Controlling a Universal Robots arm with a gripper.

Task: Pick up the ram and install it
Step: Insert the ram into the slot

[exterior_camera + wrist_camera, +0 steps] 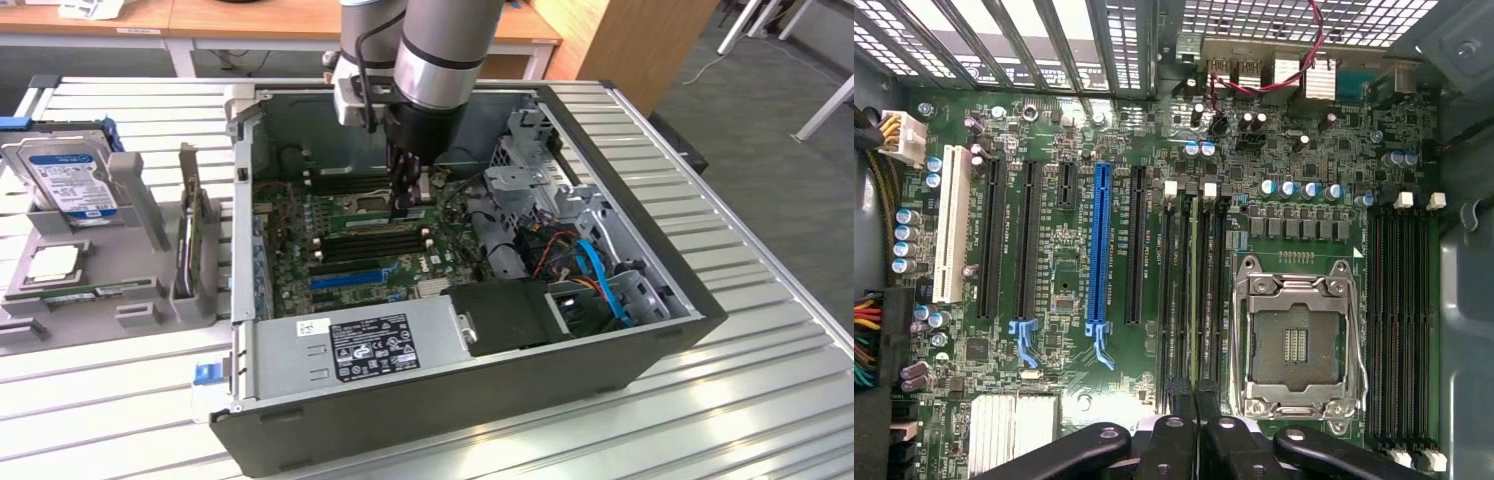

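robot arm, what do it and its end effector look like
The arm is a thick grey tube with a shiny silver band, then a black wrist with a silver bracket and a black cable. The end effector is dark and slim, with black link bars on round pivots.

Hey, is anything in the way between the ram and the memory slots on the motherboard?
Nothing visible. The tool holds the ram edge-on directly over the memory slots beside the CPU socket; no cable or part crosses between them.
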